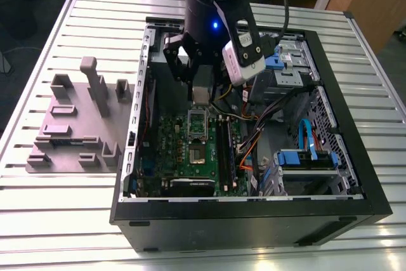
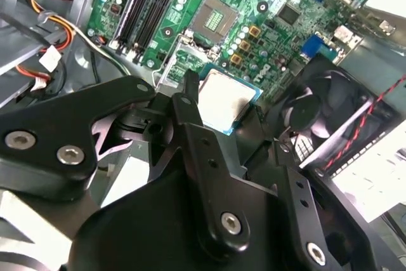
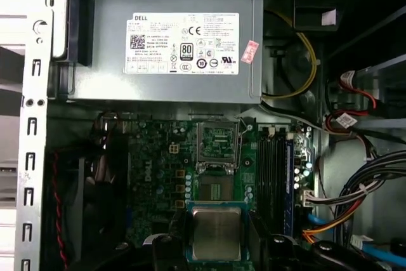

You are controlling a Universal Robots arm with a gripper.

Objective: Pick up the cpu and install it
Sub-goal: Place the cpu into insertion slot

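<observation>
Clamped in the gripper [image 1: 200,88], fingers pressed on two opposite edges: the cpu [image 3: 216,233], flat, silvery top up. Held in the air over the green board [image 3: 158,157] inside the open computer case [image 1: 355,176], close to the open socket [image 3: 217,188], not seated there.

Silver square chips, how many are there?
1. The cpu is held in the gripper above the green circuit board, near its empty socket. Others could be hidden under the arm.
</observation>
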